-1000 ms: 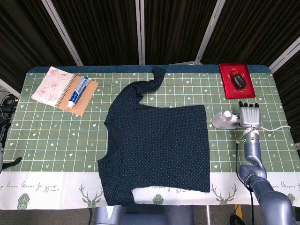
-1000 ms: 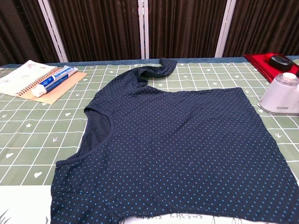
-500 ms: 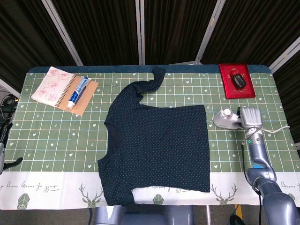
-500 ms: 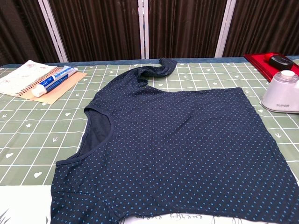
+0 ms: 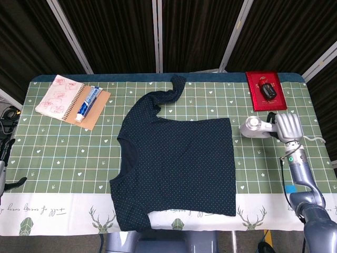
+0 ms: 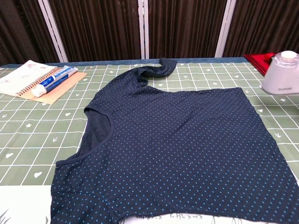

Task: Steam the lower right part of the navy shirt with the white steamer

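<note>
The navy dotted shirt [image 5: 176, 163] lies flat in the middle of the table, neck to the left; it fills the chest view too as the shirt [image 6: 177, 154]. The white steamer [image 5: 255, 127] is lifted just off the table to the right of the shirt's hem, and its head shows as the steamer [image 6: 281, 73] at the right edge of the chest view. My right hand [image 5: 287, 127] grips the steamer's handle from the right. My left hand is at the left edge of the head view.
A red tray [image 5: 265, 90] holding a dark object sits at the back right. A spiral notebook [image 5: 59, 97], a toothpaste tube [image 5: 88, 103] and a brown card lie at the back left. The steamer's white cord [image 5: 316, 140] trails right.
My right hand has closed on the steamer's handle and raised it; the steamer has risen and shifted slightly right and back, appearing higher in the chest view.
</note>
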